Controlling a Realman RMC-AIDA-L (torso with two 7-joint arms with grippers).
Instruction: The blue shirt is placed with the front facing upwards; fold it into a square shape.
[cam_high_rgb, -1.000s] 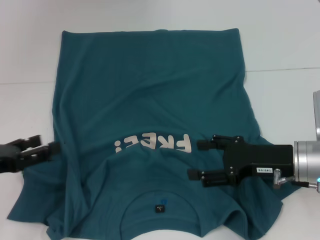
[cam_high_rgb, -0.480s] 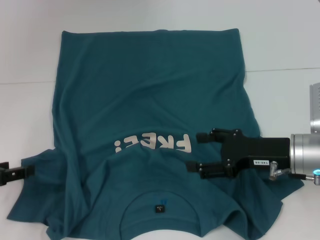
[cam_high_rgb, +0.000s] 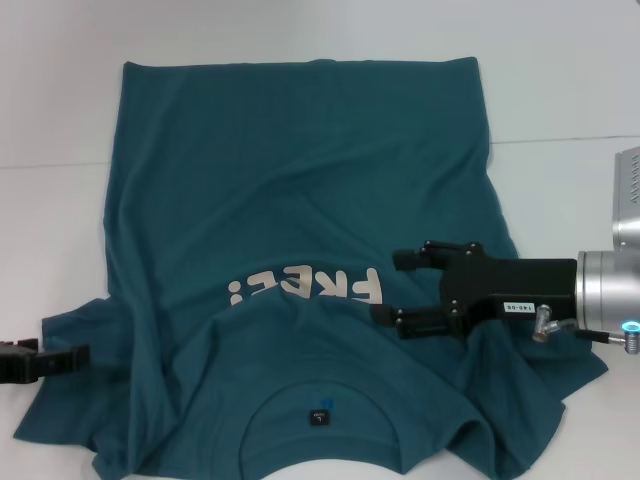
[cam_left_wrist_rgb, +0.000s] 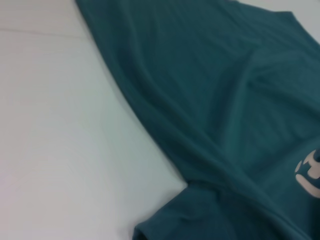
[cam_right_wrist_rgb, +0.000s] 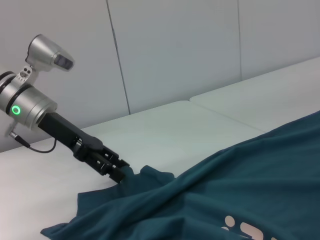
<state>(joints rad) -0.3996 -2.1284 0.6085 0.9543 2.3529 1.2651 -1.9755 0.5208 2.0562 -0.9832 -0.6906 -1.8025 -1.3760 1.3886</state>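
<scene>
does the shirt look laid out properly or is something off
The blue shirt is not flat: diagonal wrinkles run down its left side and the fabric bunches near both sleeves. The left gripper touches the left sleeve; the right gripper hovers open beside the lettering.

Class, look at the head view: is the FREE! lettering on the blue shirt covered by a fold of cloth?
Yes, partly: a fold of cloth covers part of the FREE! lettering on the blue shirt, beside the right end effector.

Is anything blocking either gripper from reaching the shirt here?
Nothing visible does. The right gripper hangs open over the blue shirt, beside its lettering; the left gripper is at its left sleeve edge.
</scene>
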